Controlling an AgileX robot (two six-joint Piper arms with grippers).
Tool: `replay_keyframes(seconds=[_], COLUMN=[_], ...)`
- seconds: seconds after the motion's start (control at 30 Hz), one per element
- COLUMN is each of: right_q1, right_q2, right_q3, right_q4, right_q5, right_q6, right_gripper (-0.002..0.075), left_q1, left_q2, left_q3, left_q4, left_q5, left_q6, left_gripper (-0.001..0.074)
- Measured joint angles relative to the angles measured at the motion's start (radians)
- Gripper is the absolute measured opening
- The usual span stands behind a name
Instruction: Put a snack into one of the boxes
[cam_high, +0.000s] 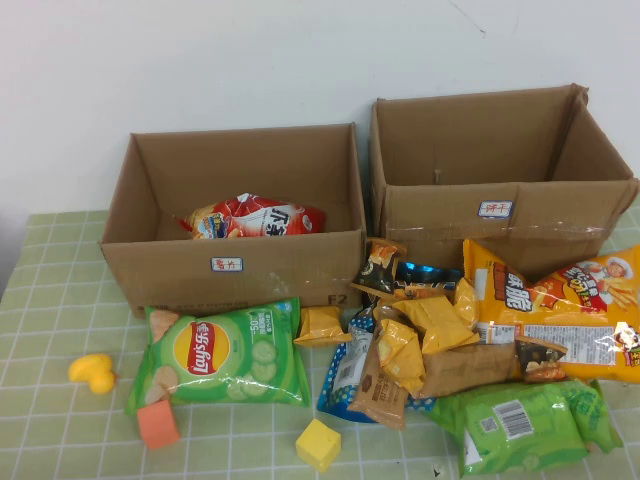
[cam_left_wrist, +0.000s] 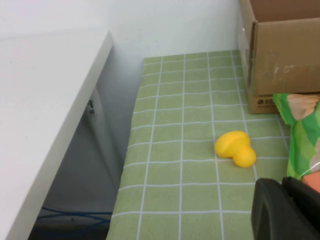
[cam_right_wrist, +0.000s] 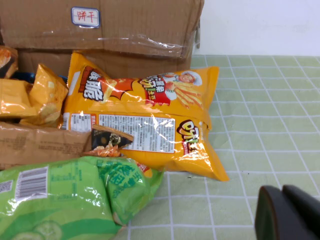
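Note:
Several small golden-yellow foil snacks lie in a pile in front of the boxes: one (cam_high: 322, 326) by the left box's front, others (cam_high: 438, 318) in the middle. Two show in the right wrist view (cam_right_wrist: 46, 95). The left box (cam_high: 235, 268) holds a red and white bag (cam_high: 255, 216). The right box (cam_high: 500, 205) looks empty. Neither arm shows in the high view. My left gripper (cam_left_wrist: 282, 210) is shut and empty above the table's left part, near a yellow toy duck (cam_left_wrist: 235, 148). My right gripper (cam_right_wrist: 282, 215) is shut and empty over the table, right of the pile.
A green Lay's bag (cam_high: 222, 352), an orange block (cam_high: 157, 424), a yellow block (cam_high: 318, 443) and the duck (cam_high: 92, 372) lie at the front left. A big orange chip bag (cam_high: 560, 310) and another green bag (cam_high: 525, 425) lie at the right. The table's left edge (cam_left_wrist: 127, 165) drops off.

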Motion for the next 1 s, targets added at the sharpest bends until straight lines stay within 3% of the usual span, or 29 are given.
replay_keyframes(seconds=[0.63, 1.0], right_q1=[0.0, 0.0], right_q2=[0.0, 0.0], right_q3=[0.0, 0.0], right_q4=[0.0, -0.002], right_q5=[0.0, 0.0], right_q6=[0.0, 0.0], right_gripper=[-0.0002, -0.0002], left_q1=[-0.004, -0.113], left_q2=[0.0, 0.0], left_q3=[0.0, 0.0], left_q4=[0.0, 0.0], left_q5=[0.0, 0.0], left_q6=[0.0, -0.002], left_gripper=[-0.0002, -0.0002])
